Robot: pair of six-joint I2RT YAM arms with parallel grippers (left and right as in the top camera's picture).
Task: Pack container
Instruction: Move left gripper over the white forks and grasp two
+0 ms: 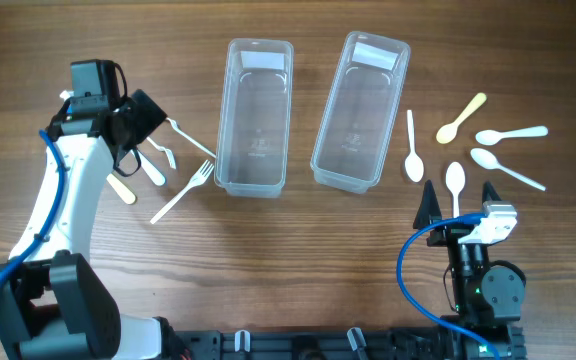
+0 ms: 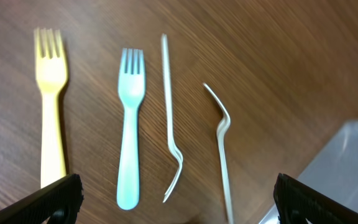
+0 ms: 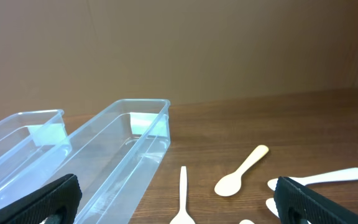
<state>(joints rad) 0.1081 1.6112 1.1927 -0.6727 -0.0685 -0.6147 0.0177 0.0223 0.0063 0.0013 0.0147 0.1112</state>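
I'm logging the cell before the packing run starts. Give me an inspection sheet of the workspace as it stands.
Surface: wooden table, no spills seen.
Job's things: left container and right container, clear, side by side, both empty. The forks lie to their left and five spoons to their right.
Clutter: nothing seen.
Grippers: left gripper open above the forks; right gripper open by the nearest spoon, holding nothing.
Cables: blue cable along the left arm; blue loop beside the right arm.
Surroundings: plain brown wall behind the table.
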